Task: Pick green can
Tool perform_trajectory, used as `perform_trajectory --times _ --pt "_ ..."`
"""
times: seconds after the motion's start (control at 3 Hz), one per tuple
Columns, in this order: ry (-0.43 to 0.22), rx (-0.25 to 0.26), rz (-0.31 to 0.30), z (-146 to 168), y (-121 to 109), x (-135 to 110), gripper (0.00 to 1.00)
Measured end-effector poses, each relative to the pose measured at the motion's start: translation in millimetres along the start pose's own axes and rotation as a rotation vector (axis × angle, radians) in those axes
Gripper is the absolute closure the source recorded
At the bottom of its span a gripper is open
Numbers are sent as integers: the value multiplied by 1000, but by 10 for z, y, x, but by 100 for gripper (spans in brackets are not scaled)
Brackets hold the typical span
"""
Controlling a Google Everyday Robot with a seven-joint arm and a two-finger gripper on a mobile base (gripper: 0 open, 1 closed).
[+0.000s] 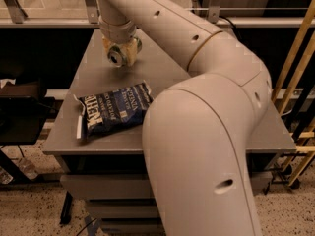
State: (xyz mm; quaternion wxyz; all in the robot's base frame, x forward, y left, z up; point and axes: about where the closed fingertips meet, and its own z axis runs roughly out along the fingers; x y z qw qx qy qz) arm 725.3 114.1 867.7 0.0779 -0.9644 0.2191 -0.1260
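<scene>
The green can (118, 57) lies on its side between my gripper's pale fingers (130, 49). Its silver end faces the camera and a bit of green side shows at the right. My gripper (120, 53) hangs from the arm over the far left part of the grey table (197, 82) and is shut on the can. The can sits at or just above the tabletop; I cannot tell whether it touches.
A dark blue chip bag (114, 112) lies flat near the table's front left edge. My arm's large elbow (206, 146) covers the table's front right. A black chair (19, 117) stands at the left, yellow frame bars (295, 77) at the right, a rail (256, 21) behind.
</scene>
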Motion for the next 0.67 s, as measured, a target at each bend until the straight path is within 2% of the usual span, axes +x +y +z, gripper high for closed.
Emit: perform_trajectory --times 0.33,0.67 --pt "13 66 30 -349 47 74 100" --pt "-25 107 50 -543 93 50 100"
